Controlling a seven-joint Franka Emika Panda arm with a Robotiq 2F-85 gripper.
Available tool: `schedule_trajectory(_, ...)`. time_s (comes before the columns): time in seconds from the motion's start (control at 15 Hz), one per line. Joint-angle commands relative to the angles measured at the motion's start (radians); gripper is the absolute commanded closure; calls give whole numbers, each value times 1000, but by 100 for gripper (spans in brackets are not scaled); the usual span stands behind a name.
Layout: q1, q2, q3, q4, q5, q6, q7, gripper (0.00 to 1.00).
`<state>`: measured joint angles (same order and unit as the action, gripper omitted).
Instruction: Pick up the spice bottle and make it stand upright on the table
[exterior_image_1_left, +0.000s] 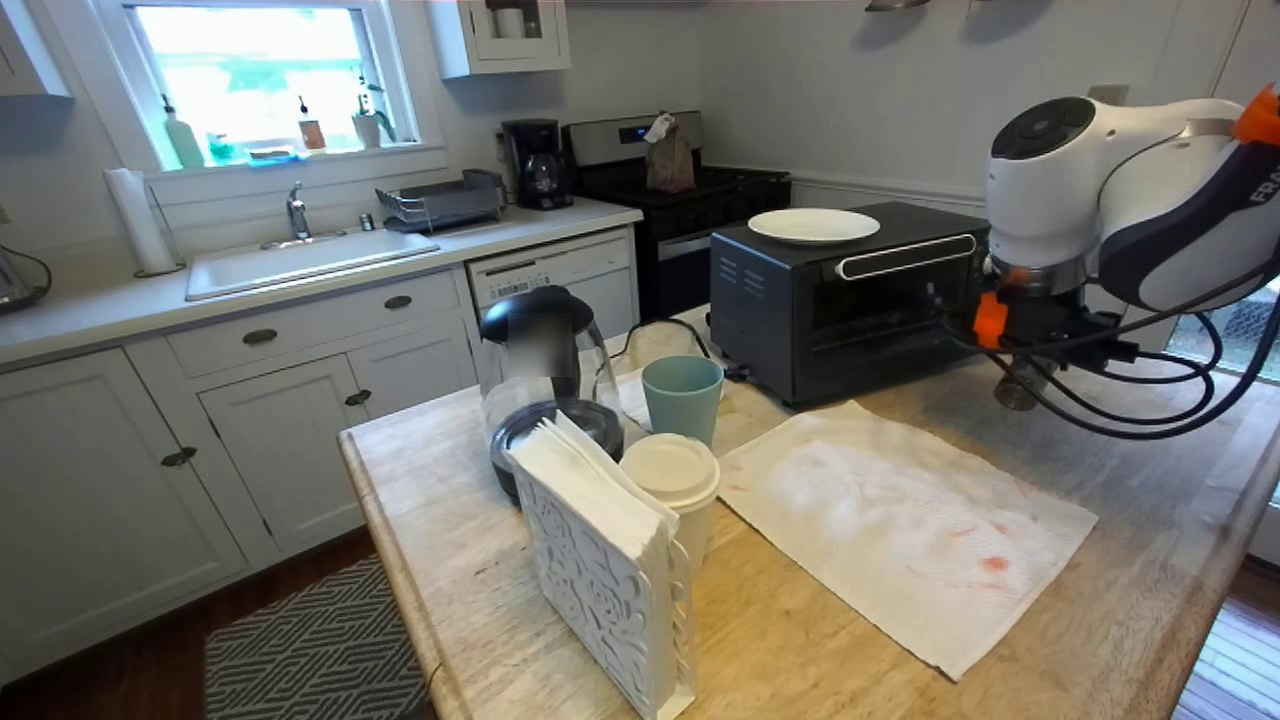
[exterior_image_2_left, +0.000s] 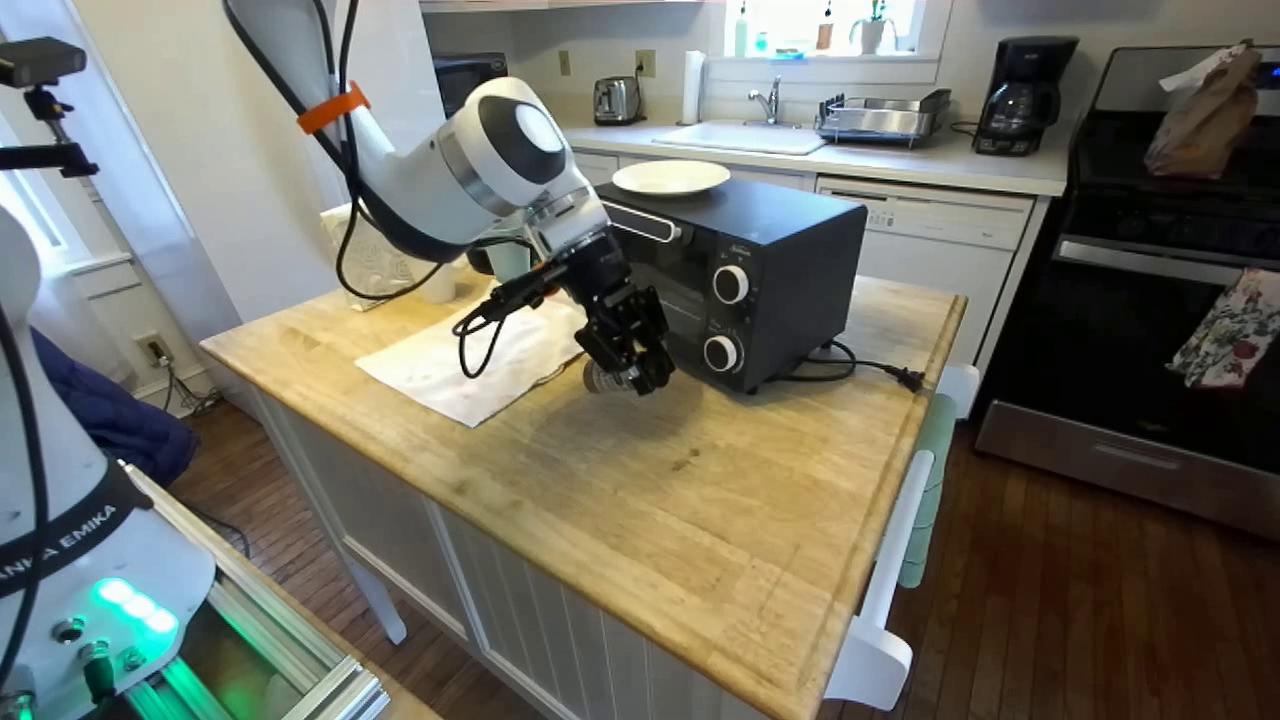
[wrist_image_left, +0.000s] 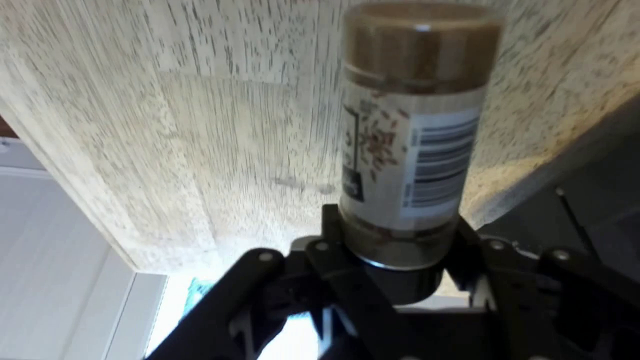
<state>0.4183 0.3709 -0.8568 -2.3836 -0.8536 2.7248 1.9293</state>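
Nearest my wrist camera is the spice bottle (wrist_image_left: 415, 145), its printed side turned toward me and 1 end caught between the fingers (wrist_image_left: 331, 225). The gripper (wrist_image_left: 397, 232) holds it from 2 sides. In an exterior view the bottle is tilted well off upright over the table (exterior_image_2_left: 700, 520); it looks clear of the wood, but I can't be sure. There, the black toaster oven (exterior_image_2_left: 800, 290) stands just to its right, with a plate (exterior_image_2_left: 670, 178) on top; a paper towel (exterior_image_2_left: 480, 360) lies near the bottle on the left, and the sink (exterior_image_2_left: 745, 138) is on the far side of the room. I judge the grasp made and the lift probably done too. Left for me, as I read it: turn the bottle vertical, lower it onto the table until it stands by itself, then let go and back away.
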Motion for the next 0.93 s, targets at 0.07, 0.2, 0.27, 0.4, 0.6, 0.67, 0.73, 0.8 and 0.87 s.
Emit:
schedule_trajectory(0.07,198,26,-128,-11,-203,-101,290,75)
schedule_trajectory(0.2,113,-30,-6,-2,-357,-234,424,75)
schedule_trajectory(0.27,75,-43,50,-3,-403,-289,467,75)
schedule_trajectory(0.4,-14,-63,175,-10,-473,-393,527,75)
schedule_trajectory(0.6,-159,-76,363,-16,-545,-530,591,75)
schedule_trajectory(0.67,-206,-75,422,-17,-559,-567,607,75)
schedule_trajectory(0.73,-253,-72,478,-15,-571,-599,620,75)
schedule_trajectory(0.8,-288,-65,521,-14,-577,-624,635,75)
schedule_trajectory(0.87,-319,-61,558,-14,-584,-644,650,75)
